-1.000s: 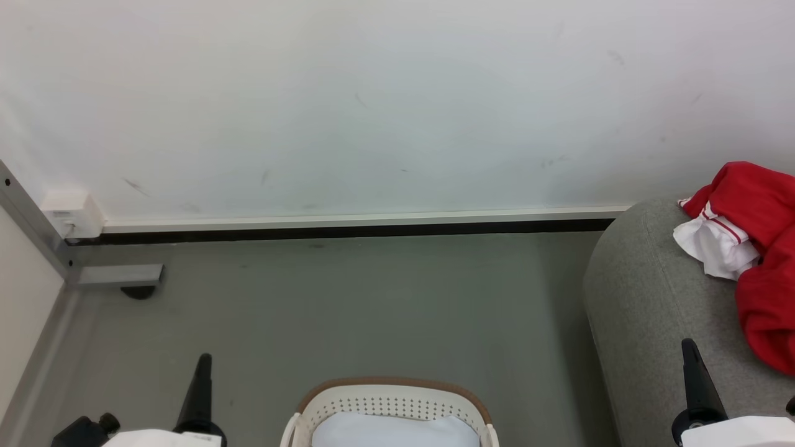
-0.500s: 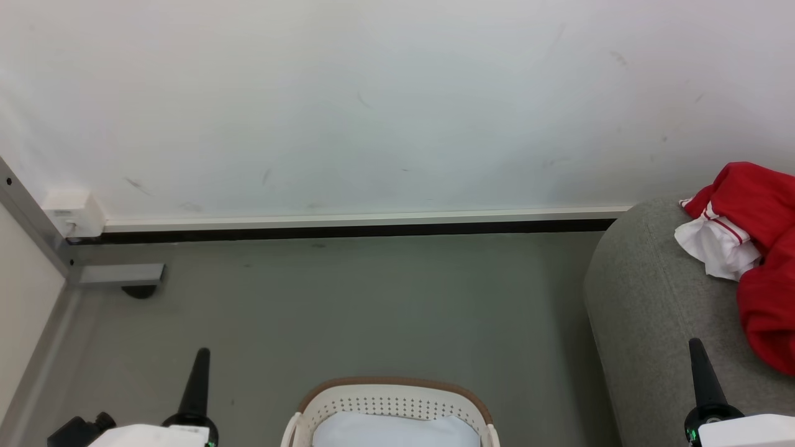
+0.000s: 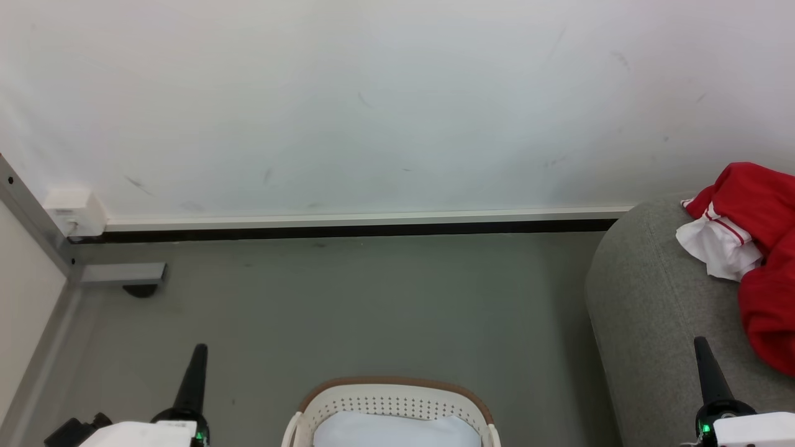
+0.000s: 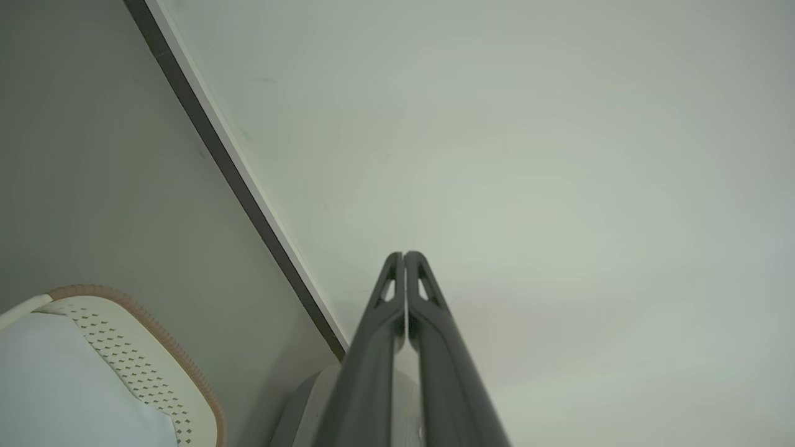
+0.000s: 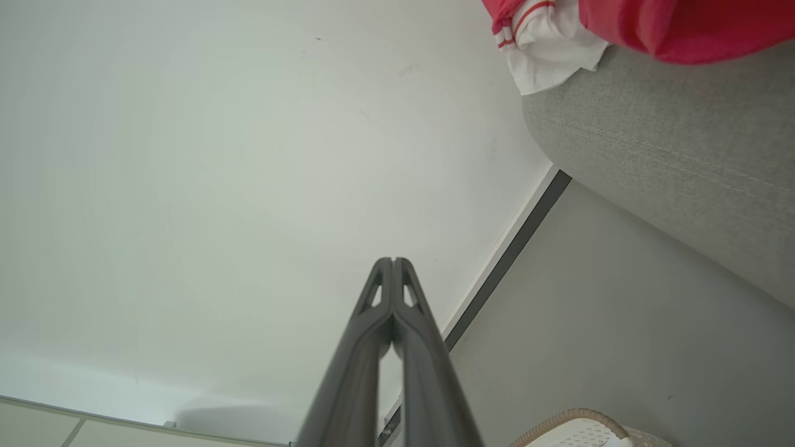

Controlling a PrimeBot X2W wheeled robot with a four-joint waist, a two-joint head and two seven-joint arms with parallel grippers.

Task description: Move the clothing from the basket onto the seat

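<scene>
The left hand [image 3: 199, 351] is seen at seven o'clock in the head view and the right hand [image 3: 700, 343] at five o'clock, each as a single dark spike pointing up with nothing held. The basket [image 3: 391, 402] is set on the floor [image 3: 372, 298] at six o'clock, a pale sheet [image 3: 397, 433] inside it. The clothing [image 3: 767, 205] is heaped on the seat [image 3: 646, 310] at three o'clock, red over a white striped part. In the left wrist view, the fingers [image 4: 379, 360] are pressed together before the wall [image 4: 559, 155], the basket at eight o'clock. In the right wrist view, the fingers [image 5: 425, 372] are likewise pressed together, and the clothing lies on the seat at one o'clock.
</scene>
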